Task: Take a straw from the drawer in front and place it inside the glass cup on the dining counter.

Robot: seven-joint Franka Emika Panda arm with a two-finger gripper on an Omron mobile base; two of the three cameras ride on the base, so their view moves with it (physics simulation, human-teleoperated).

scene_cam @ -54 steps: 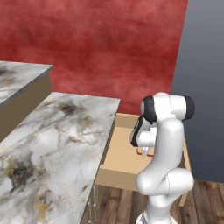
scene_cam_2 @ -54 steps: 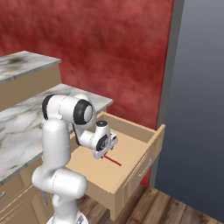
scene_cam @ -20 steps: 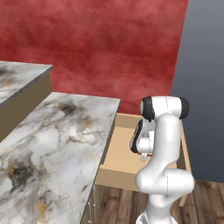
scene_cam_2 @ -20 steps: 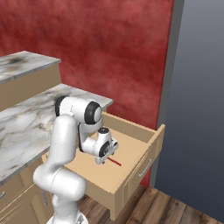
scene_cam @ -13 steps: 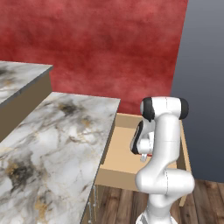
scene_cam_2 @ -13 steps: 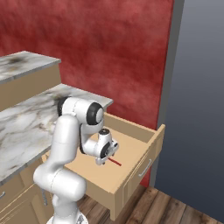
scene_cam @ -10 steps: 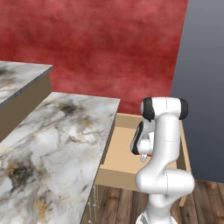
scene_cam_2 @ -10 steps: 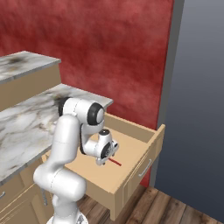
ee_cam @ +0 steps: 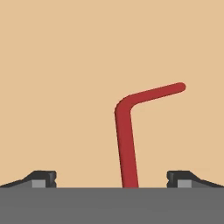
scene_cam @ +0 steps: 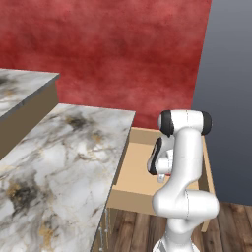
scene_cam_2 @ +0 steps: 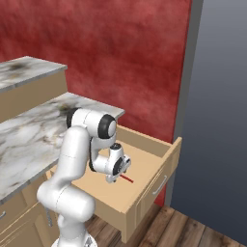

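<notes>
Pick step: your end effector (ee_cam: pixel 111 179) hangs fully open and empty over the straw (ee_cam: pixel 127 131) in the drawer (scene_cam_2: pixel 149 161). Next, lower and close on its long leg.

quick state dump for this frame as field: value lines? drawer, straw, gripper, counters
drawer: wide light tan wooden drawer, pulled open below the marble-topped counter
straw: thin red bent straw, lying flat on the drawer floor
gripper: two-finger gripper, open, lowered into the drawer over the straw
alignment: in the hand view the straw's long leg runs up between the two dark fingertips, bend pointing away to one side
contact: fingertips apart from the straw, nothing held
counter: white-grey marble counter top left of the drawer, a higher marble top behind it
</notes>
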